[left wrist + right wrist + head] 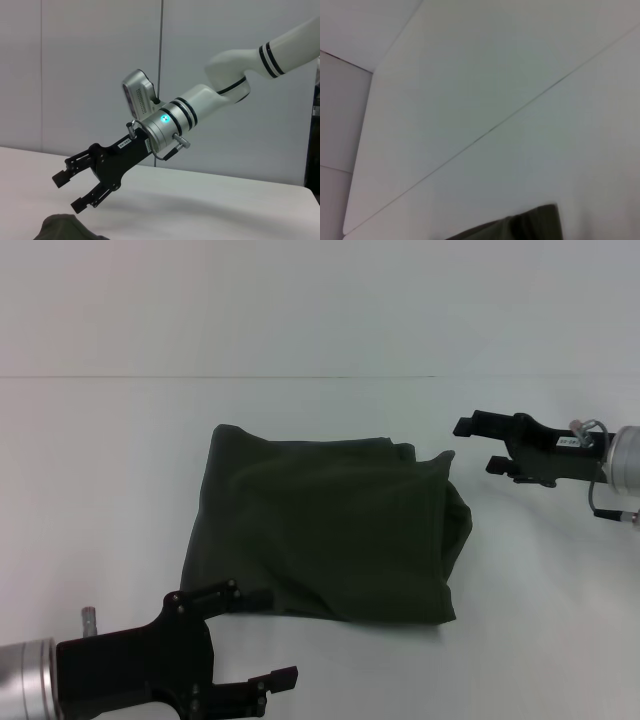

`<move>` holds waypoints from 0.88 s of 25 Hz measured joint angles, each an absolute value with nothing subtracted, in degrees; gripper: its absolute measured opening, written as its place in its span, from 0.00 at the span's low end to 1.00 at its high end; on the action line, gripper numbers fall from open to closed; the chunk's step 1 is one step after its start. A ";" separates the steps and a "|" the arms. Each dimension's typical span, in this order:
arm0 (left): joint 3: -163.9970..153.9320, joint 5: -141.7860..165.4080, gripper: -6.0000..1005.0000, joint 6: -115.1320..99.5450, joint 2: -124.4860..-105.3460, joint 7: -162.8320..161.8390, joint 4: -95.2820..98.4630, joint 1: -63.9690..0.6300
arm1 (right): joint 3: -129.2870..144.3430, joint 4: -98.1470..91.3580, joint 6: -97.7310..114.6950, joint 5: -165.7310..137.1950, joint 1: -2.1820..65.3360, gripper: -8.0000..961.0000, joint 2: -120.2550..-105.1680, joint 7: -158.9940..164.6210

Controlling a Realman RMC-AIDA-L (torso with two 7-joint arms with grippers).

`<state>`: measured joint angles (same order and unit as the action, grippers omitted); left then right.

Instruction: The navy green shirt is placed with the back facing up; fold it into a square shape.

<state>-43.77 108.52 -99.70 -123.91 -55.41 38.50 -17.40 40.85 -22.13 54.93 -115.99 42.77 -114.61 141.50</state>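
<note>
Item: dark olive-green cotton shirt [325, 535], lying mid-table on the white tabletop [120, 470] as a roughly square folded bundle, its right edge bulging unevenly.

Left gripper [250, 640]: hovering off the near-left corner, fingers spread, holding nothing.

Right gripper [478, 445]: hanging beside the far-right corner, fingers apart and empty.

Step, as judged: folding is nearing completion. The next move is probably calling for tidying the puffed right edge, or retreating.

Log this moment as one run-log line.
shirt: folded, roughly square, on white table | left tool: open, at shirt's near-left corner | right tool: open, beside far-right corner, apart
</note>
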 joint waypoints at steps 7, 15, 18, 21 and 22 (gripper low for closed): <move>-43.77 108.88 0.80 -99.45 -123.91 -54.46 38.44 -17.45 | 41.69 -19.83 50.81 -116.01 44.70 0.93 -116.59 141.76; -43.69 109.00 0.81 -99.33 -123.91 -53.83 38.35 -17.46 | 42.08 -20.32 48.61 -115.78 45.28 0.92 -119.16 139.66; -43.68 109.00 0.81 -99.25 -123.91 -53.83 38.33 -17.40 | 42.35 -20.51 48.07 -115.91 45.47 0.92 -119.41 138.87; -43.68 109.00 0.81 -99.17 -123.91 -53.83 38.01 -17.40 | 43.31 -20.56 47.15 -115.89 45.71 0.92 -119.68 137.21; -43.67 109.00 0.81 -99.13 -123.91 -53.83 37.85 -17.40 | 43.50 -20.59 46.73 -115.59 45.72 0.92 -119.82 136.49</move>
<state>-43.67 109.00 -99.13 -123.91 -53.83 37.85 -17.40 43.50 -20.59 46.73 -115.59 45.72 -119.82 136.49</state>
